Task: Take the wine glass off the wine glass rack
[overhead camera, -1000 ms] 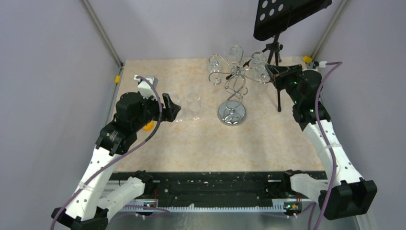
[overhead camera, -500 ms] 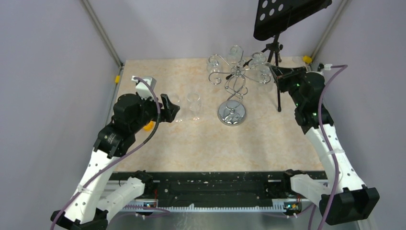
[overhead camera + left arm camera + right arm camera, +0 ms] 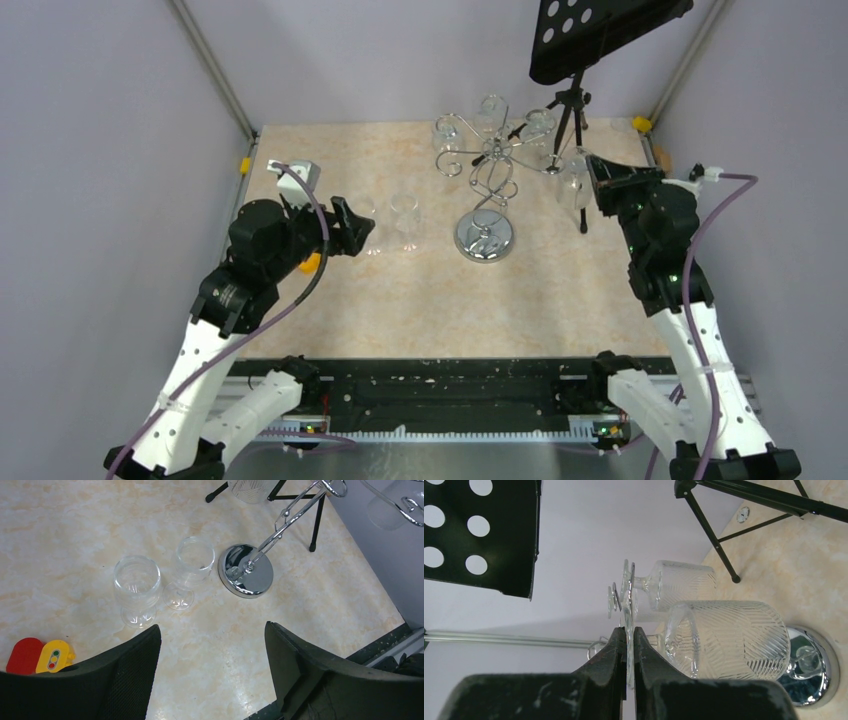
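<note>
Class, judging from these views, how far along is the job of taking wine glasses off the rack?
Done: two wine glasses stand upright on the table near the open left gripper. In hand: the right gripper is shut on the foot of a ribbed glass that seems just clear of the rack. Left: set it down; at least two hanging glasses are on it.

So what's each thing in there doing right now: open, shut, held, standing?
Right gripper: shut on the wine glass's foot.
Wine glass: held bowl-down, seemingly clear of the rack's arms.
Wine glass rack: upright, other glasses hanging on it.
Left gripper: open, empty.
Two standing glasses: upright on the table, empty.
Music stand: standing upright.
</note>
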`<action>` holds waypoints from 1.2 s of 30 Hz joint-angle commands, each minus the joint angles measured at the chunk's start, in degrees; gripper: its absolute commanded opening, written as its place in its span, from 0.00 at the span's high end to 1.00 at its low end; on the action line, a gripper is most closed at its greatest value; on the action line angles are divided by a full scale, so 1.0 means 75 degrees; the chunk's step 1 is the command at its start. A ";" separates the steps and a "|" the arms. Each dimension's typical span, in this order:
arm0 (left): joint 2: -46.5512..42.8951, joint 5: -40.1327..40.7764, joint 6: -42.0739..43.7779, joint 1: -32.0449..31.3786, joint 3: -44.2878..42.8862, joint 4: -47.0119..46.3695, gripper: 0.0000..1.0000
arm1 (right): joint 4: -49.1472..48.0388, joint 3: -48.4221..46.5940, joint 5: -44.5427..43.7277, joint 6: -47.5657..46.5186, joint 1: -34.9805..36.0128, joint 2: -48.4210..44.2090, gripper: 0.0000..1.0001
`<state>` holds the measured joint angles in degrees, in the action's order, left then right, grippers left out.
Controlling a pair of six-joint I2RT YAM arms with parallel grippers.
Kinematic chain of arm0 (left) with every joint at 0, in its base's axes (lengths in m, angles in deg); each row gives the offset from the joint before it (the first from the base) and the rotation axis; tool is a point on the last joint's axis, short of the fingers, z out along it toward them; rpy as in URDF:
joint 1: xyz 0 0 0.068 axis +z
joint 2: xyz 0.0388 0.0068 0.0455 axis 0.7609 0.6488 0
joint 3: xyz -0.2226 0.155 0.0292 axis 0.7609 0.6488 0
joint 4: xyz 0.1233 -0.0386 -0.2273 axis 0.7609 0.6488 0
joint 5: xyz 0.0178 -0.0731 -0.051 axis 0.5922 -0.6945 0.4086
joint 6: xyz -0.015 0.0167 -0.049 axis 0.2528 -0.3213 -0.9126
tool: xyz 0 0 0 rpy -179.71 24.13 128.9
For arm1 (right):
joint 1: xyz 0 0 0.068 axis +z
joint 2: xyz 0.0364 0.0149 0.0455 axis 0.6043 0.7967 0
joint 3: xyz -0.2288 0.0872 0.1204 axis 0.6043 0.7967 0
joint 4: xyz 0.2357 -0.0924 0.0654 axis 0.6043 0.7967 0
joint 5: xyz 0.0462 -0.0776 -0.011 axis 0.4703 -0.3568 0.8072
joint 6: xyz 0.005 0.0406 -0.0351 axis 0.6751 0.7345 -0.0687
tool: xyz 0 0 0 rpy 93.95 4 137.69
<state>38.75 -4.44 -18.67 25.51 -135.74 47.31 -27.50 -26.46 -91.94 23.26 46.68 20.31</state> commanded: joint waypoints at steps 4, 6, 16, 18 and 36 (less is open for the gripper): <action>-0.0015 -0.0463 -0.0278 0.0028 0.0031 -0.0780 0.21 | 0.0084 0.0204 -0.0294 -0.0141 0.0070 -0.1321 1.00; 0.0039 -0.0626 -0.0379 0.0028 0.0036 -0.0861 0.21 | 0.0323 0.0252 -0.0245 -0.0176 0.0070 -0.1648 1.00; -0.0123 -0.2851 -0.2147 0.0028 0.0821 -0.3427 0.20 | 0.0603 0.0227 0.2058 0.0482 0.0084 -0.2967 1.00; -0.0105 -0.3382 -0.2845 0.0011 0.1136 -0.4420 0.20 | 0.0137 0.0197 0.2650 0.0610 0.0090 -0.3024 1.00; 0.1139 -0.3423 -0.6871 -0.1564 0.1921 -0.9334 0.19 | -0.4894 0.0724 0.4773 0.1921 0.0089 -0.2169 1.00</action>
<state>45.05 -28.27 -62.19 14.13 -123.59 -8.58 -50.49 -20.87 -58.32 33.82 46.79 3.08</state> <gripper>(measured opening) 0.812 0.031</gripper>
